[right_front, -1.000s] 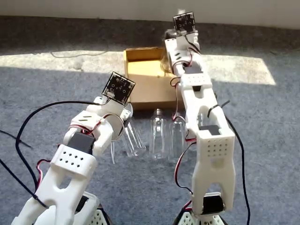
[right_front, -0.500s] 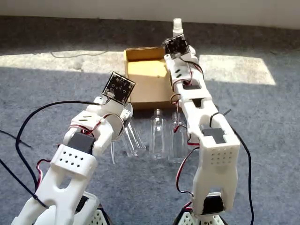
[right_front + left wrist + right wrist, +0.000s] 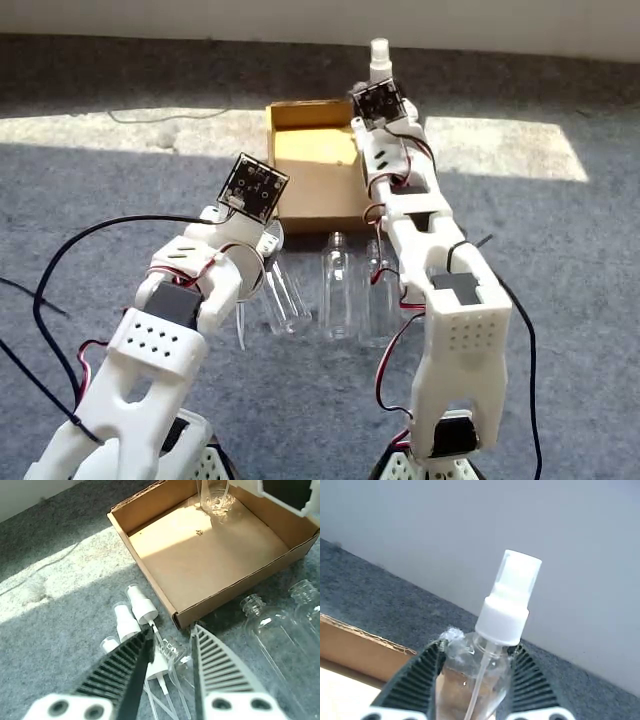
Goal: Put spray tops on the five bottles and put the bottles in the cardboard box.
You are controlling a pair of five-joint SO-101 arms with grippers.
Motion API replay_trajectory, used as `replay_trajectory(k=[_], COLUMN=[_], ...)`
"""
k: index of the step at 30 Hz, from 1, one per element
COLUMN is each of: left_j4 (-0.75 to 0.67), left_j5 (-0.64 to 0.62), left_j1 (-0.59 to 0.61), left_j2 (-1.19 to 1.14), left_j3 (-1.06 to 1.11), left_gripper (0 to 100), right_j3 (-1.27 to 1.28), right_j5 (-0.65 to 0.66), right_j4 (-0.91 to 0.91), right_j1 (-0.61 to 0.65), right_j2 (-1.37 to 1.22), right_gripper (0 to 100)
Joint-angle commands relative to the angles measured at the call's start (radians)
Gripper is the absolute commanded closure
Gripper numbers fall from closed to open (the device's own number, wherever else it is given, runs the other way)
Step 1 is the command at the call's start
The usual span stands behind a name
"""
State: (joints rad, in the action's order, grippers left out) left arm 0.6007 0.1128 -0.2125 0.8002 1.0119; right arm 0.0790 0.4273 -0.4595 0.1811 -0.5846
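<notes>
My right gripper (image 3: 477, 651) is shut on a clear bottle (image 3: 467, 682) that carries a white spray top (image 3: 510, 597). In the high view this bottle's top (image 3: 379, 54) sticks up at the far side of the cardboard box (image 3: 312, 165). The left wrist view shows the bottle's base (image 3: 216, 498) hanging just above the box floor (image 3: 200, 555). My left gripper (image 3: 172, 631) is open, low over loose spray tops (image 3: 141, 608) on the carpet beside the box's near corner. Three uncapped bottles (image 3: 337, 285) lie in front of the box.
Grey carpet covers the floor, with a sunlit band on both sides of the box. A wall runs along the back (image 3: 470, 530). Black cables (image 3: 60, 270) trail to the left of the left arm. Two bottle necks (image 3: 255, 605) lie close to my left gripper.
The right arm's wrist has turned, and the capped bottle now stands upright over the box's far side. The left arm has not moved.
</notes>
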Motion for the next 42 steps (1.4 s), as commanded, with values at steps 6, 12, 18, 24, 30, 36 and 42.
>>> replay_trajectory(k=[6, 12, 18, 24, 30, 36, 42], left_j4=[-0.023, -0.023, -0.023, -0.023, -0.023, -0.023, -0.023], left_j5=[0.0, 0.0, 0.0, 0.0, 0.0, 0.0, 0.0], left_j1=[0.007, 0.007, 0.007, 0.007, 0.007, 0.007, 0.007], left_j2=[0.005, 0.005, 0.005, 0.005, 0.005, 0.005, 0.005], left_j3=[-0.005, -0.005, -0.005, -0.005, -0.005, -0.005, -0.005], left_gripper=[87, 87, 87, 87, 87, 87, 87], right_j3=[-0.019, -0.071, -0.105, -0.104, -0.104, -0.105, -0.108], right_j5=[-0.064, -0.049, -0.048, -0.048, -0.048, -0.048, -0.048], right_j4=[-0.042, -0.101, -0.097, -0.096, -0.096, -0.096, -0.096], right_j1=[-0.015, -0.015, -0.015, -0.012, -0.01, -0.01, -0.01], right_j2=[0.025, -0.05, -0.059, -0.059, -0.058, -0.058, -0.056], right_gripper=[99.5, 99.5, 99.5, 97.1, 82.5, 82.1, 81.9])
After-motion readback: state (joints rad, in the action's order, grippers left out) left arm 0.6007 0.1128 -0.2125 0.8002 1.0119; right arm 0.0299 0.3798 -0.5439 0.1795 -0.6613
